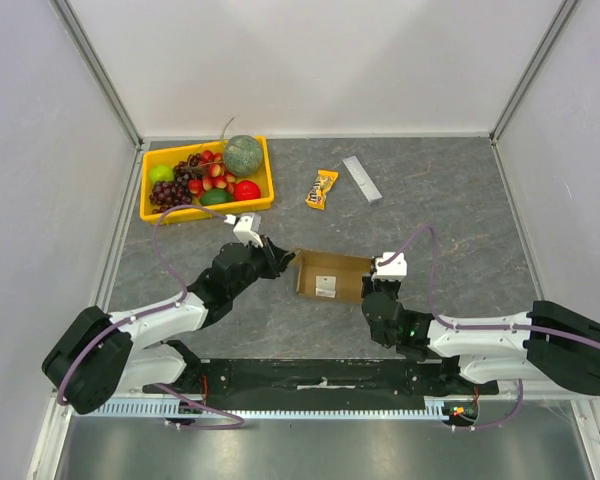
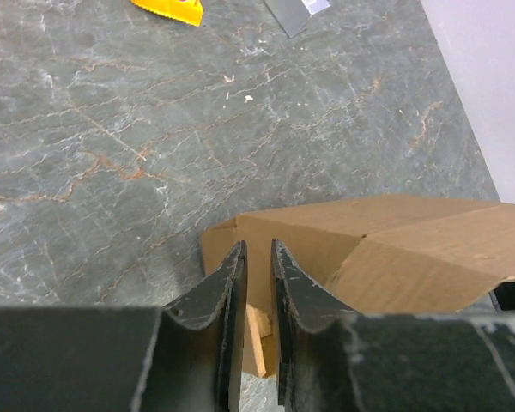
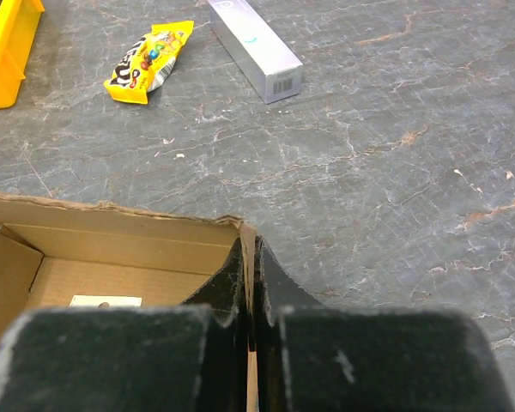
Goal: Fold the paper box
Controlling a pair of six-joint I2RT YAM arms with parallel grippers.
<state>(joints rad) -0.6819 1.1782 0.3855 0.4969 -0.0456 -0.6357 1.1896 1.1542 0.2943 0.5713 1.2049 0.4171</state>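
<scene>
1. Top view: bright, even light from above; desk (image 1: 450,200) sharp, no glare on white walls (image 1: 310,60).
2. Shadows soft, short; darker inside the paper box (image 1: 330,275), faint under the arms (image 1: 170,315).
3. Left wrist view: left pincer (image 2: 257,249) black, underexposed, soft at near edge; desk veining crisp.
4. Right wrist view: right pincer (image 3: 250,249) near bulk blurred; far grey bar (image 3: 256,50) sharp, slight sheen on top.
5. Top view: wall posts (image 1: 100,70) splay outward toward corners.
</scene>
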